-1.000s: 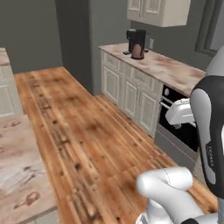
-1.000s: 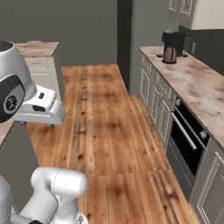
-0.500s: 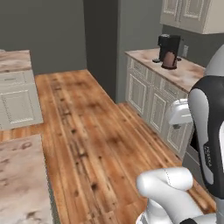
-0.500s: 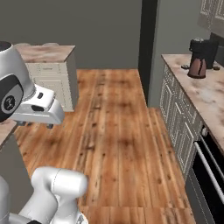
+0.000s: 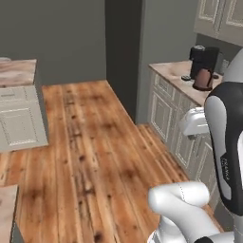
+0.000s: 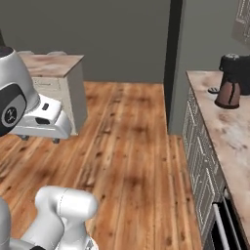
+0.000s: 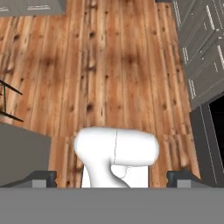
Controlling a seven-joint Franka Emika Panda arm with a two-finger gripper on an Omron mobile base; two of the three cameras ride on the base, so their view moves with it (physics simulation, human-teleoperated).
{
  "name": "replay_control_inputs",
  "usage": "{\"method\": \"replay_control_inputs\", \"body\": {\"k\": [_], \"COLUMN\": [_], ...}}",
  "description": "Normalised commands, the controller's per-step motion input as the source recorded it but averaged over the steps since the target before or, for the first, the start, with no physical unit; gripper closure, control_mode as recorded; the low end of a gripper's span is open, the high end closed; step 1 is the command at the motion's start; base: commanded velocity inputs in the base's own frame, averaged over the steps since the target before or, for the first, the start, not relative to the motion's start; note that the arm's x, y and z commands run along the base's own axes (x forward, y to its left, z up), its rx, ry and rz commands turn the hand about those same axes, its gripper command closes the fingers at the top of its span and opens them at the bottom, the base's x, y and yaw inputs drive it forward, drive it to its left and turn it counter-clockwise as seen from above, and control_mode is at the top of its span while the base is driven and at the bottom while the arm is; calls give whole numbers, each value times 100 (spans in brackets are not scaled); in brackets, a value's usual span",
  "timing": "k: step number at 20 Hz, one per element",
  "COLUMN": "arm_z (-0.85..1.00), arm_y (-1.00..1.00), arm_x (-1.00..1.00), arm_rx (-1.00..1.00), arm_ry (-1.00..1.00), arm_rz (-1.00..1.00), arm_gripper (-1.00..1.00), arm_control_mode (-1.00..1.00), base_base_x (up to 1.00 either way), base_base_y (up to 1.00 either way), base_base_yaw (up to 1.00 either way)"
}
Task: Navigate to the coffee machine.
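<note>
The coffee machine [image 5: 206, 57] is a tall black unit with a round grey top, standing at the far end of the right-hand counter [image 5: 176, 70]. It also stands near the right edge of the right base view [image 6: 236, 68]. A squat brown kettle [image 5: 204, 79] [image 6: 227, 95] sits right in front of it. My gripper [image 6: 40, 139] hangs over the wooden floor, well short of the counter. In the hand view the gripper [image 7: 111, 177] points down at the floor, its two dark fingertips [image 7: 41, 177] wide apart with nothing between them.
White cabinet fronts [image 5: 163, 111] run under the counter, with a dark oven [image 6: 220, 229] nearer me. A marble-topped island [image 6: 51, 66] [image 5: 19, 71] stands on the left. A dark wall column [image 5: 124, 52] rises beside the counter's end. Wooden floor [image 6: 132, 146] stretches ahead.
The whole picture has shifted: the base has moved, so the counter and coffee machine now look nearer and further right. The arm's pose is unchanged.
</note>
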Motion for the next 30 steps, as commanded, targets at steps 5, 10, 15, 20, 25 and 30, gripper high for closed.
{"method": "replay_control_inputs", "body": {"k": [5, 10, 15, 20, 25, 30], "arm_z": [0, 0, 0, 0, 0, 0], "arm_y": [0, 0, 0, 0, 0, 0], "arm_x": [0, 0, 0, 0, 0, 0], "arm_rx": [0, 0, 0, 0, 0, 0], "arm_ry": [0, 0, 0, 0, 0, 0], "arm_rz": [0, 0, 0, 0, 0, 0], "arm_gripper": [-100, -100, -100, -100, -100, -100], "arm_control_mode": [100, 100, 100, 100, 100, 100], "base_base_x": [100, 100, 100, 100, 78, 44], "base_base_y": [-59, 16, 71, 88, 78, 56], "base_base_yaw": [14, -10, -31, -45, -67, -80]}}
